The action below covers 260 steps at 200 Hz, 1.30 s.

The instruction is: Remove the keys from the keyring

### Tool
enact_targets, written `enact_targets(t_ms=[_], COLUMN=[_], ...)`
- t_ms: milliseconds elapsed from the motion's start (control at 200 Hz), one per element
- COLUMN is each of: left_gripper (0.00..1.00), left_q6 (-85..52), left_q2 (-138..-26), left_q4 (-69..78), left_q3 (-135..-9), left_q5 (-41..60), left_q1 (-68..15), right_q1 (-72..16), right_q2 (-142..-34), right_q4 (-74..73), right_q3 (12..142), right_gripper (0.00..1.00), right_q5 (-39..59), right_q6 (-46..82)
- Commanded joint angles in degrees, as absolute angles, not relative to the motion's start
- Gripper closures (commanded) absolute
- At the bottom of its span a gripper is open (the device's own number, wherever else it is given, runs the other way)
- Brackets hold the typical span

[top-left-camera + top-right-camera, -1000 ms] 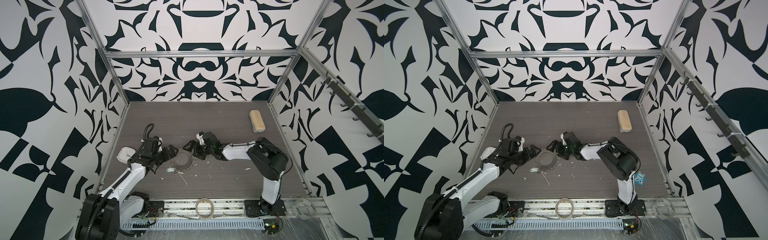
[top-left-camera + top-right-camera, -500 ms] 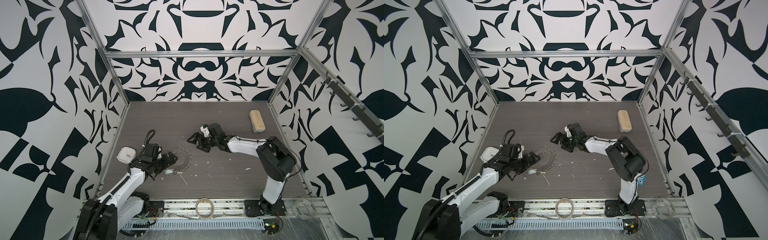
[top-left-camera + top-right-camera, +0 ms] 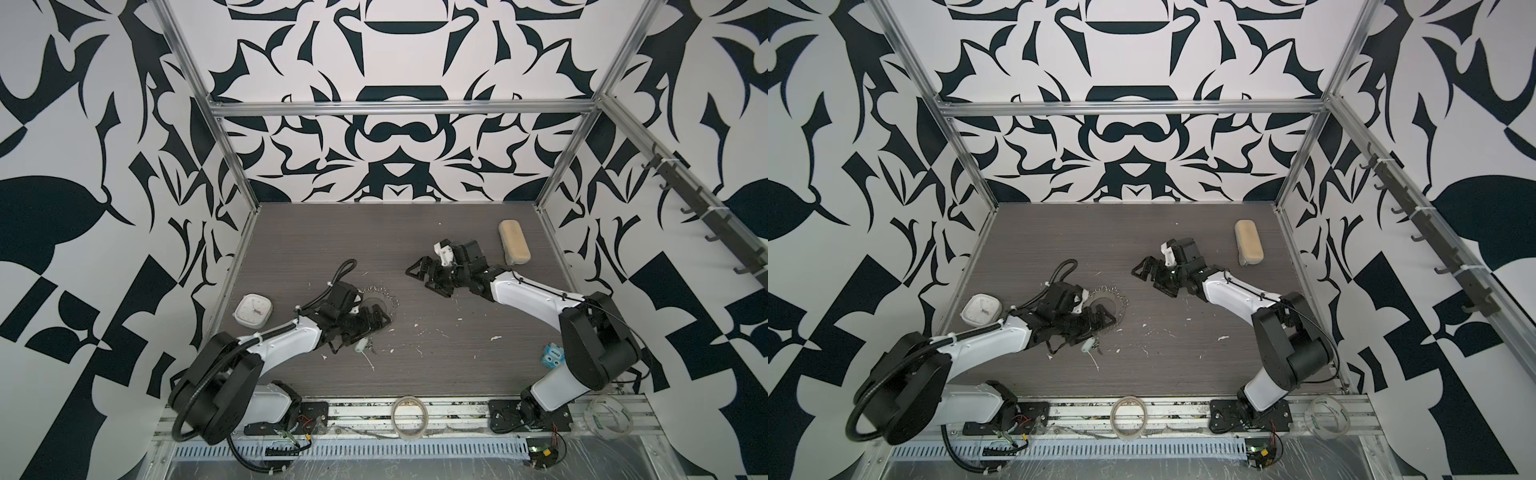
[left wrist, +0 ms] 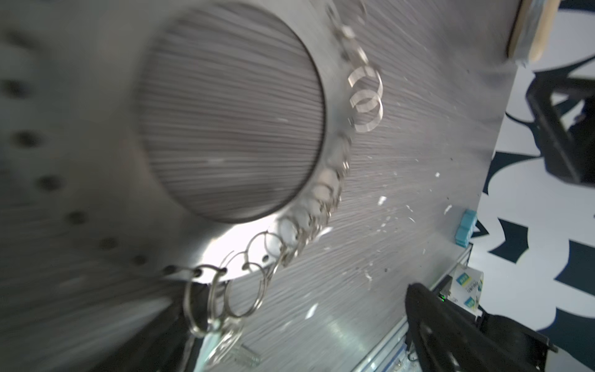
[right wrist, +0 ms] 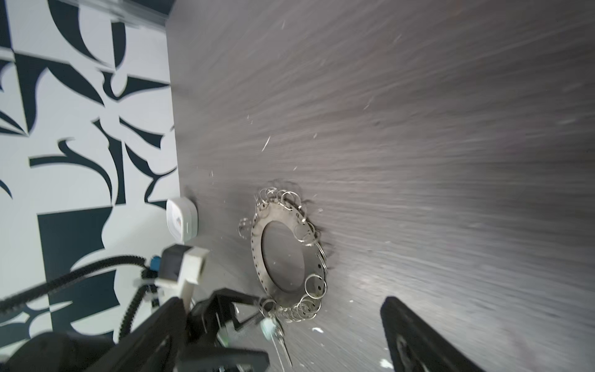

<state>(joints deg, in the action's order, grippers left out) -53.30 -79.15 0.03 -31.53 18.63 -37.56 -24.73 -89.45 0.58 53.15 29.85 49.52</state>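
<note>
The keyring (image 3: 384, 296) (image 3: 1116, 300) is a flat grey metal disc fringed with wire loops, lying left of the table's middle. The keys (image 3: 360, 345) (image 3: 1089, 345), one silver key with a white tag, hang from loops at its near rim. My left gripper (image 3: 368, 322) (image 3: 1098, 321) stands open at that near rim with nothing gripped. In the left wrist view the keyring (image 4: 80, 96) fills the left half of the frame and the keys (image 4: 225, 343) are blurred. My right gripper (image 3: 428, 276) (image 3: 1152, 274) is open and well apart. Its wrist view shows the keyring (image 5: 280, 211) and the keys (image 5: 277, 335).
A white square clock (image 3: 253, 309) sits at the left edge and a tan block (image 3: 514, 247) at the back right. A small blue box (image 3: 552, 356) stands by the right arm. A tape roll (image 3: 409, 415) and a clear ring (image 3: 609, 417) lie on the front rail. White scraps litter the table.
My right gripper has pulled back and to the right, away from the keyring. The left gripper has moved from the ring's left side to its near rim while its arm has swung lower.
</note>
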Motion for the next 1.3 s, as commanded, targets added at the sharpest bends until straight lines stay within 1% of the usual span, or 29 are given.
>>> enact_targets(t_ms=[0,95,165,290,400,480,615,735,900,1190,1295], left_gripper=[0.01,0.01,0.01,0.01,0.01,0.01,0.01,0.01,0.01,0.01,0.01], left_q6=[-56.9,-54.8,-52.1,-47.4,-43.5,-41.3,-37.1,-34.8,-33.9,-33.9,-34.9], left_q2=[-83.5,-83.8,-82.8,-80.6,-78.6,-78.2,-80.8,-81.9,-82.5,-73.6,-69.4], left_q4=[3.0,-1.1,-7.8,-19.2,-24.7,-25.0,-26.6,-24.6,-25.2,-27.4,-27.1], left_q3=[-35.8,-39.5,-42.5,-46.5,-47.3,-47.1,-49.7,-50.8,-50.8,-43.2,-40.1], left_q5=[18.1,15.7,13.0,9.0,6.3,7.2,12.0,14.7,16.8,15.6,15.0], left_q1=[-41.6,-42.4,-42.4,-42.3,-41.0,-37.6,-30.7,-28.8,-26.2,-22.5,-21.7], right_q1=[-21.3,-20.0,-20.0,-20.0,-20.9,-22.6,-27.0,-30.7,-34.4,-38.9,-39.9], right_q2=[-84.8,-82.4,-81.8,-83.0,-84.9,-86.6,-89.6,-92.2,-99.6,-113.6,-118.4], right_q4=[2.6,5.7,7.3,2.5,-1.3,-3.9,-6.9,-10.4,-15.4,-21.6,-28.2], right_q3=[51.6,50.6,49.6,45.9,44.3,44.0,44.1,43.8,47.0,58.5,62.3], right_gripper=[0.02,0.02,0.02,0.02,0.02,0.02,0.02,0.02,0.02,0.03,0.05], right_q5=[30.2,29.1,28.4,30.9,32.1,32.1,31.4,30.2,31.5,37.0,40.4], right_q6=[47.0,45.2,44.8,47.5,49.7,51.0,53.0,55.1,57.4,60.7,64.7])
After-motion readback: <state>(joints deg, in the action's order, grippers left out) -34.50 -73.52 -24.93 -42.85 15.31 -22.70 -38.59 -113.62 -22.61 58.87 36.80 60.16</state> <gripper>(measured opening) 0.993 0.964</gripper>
